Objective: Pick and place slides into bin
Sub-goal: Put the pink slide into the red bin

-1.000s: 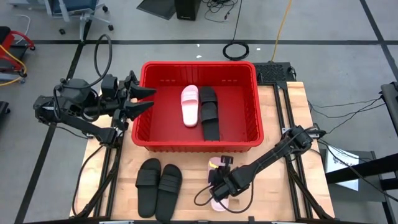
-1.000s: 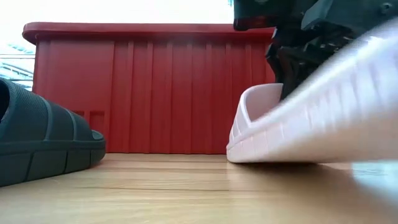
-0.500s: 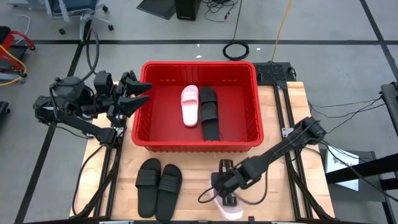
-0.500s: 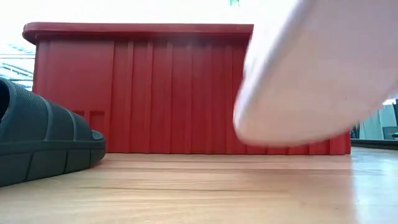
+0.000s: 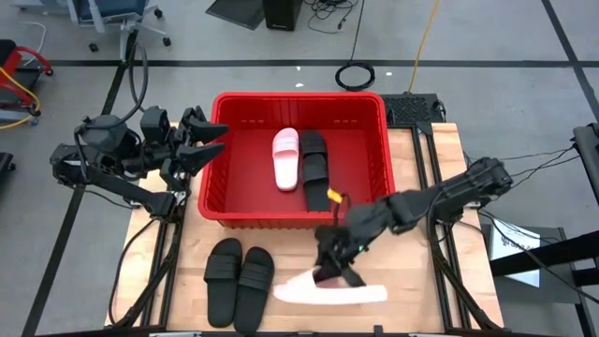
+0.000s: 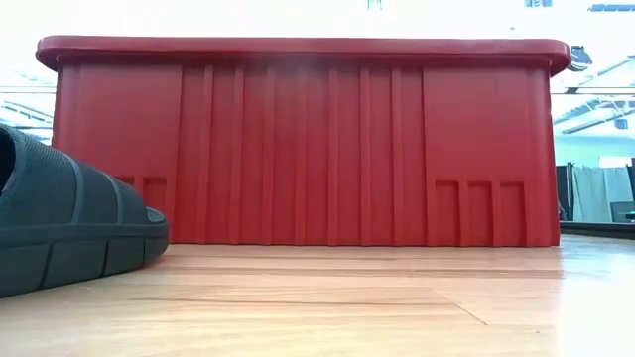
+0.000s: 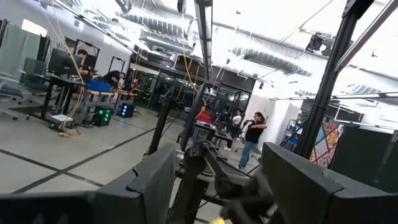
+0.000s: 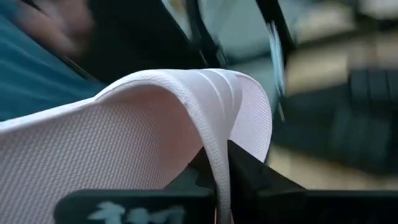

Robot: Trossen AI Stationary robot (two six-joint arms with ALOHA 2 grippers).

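The red bin [image 5: 379,187] stands at the table's far middle. Lying in it are a pale pink slide [image 5: 285,159] and a black slide [image 5: 315,170]. Two black slides [image 5: 239,283] lie side by side on the table at the near left; one also shows in the low view [image 6: 60,238]. My right gripper [image 5: 335,267] is shut on the second pale pink slide [image 5: 332,293], in front of the bin's near wall. My left gripper [image 5: 215,143] is open and empty over the bin's left rim. My right gripper pinches the pale pink slide's wide strap [image 8: 214,124] at its edge between the two fingers [image 8: 249,177]. The fingers come nearly level, from the bin's side. The slide is held out in front of them, clear of the table, lying about level and crosswise, left to right.
The bin's near wall [image 6: 298,149] fills the low view. There is bare wooden table [image 5: 421,281] to the right of the lifted slide. Cables and the table frame [image 5: 440,178] run along the right side. People stand far off in the room [image 7: 252,134].
My right gripper has risen with the pale pink slide and gone toward the bin. The slide has left the table and turned from lengthwise to crosswise; it has gone out of the low view. My left gripper has stayed about where it was.
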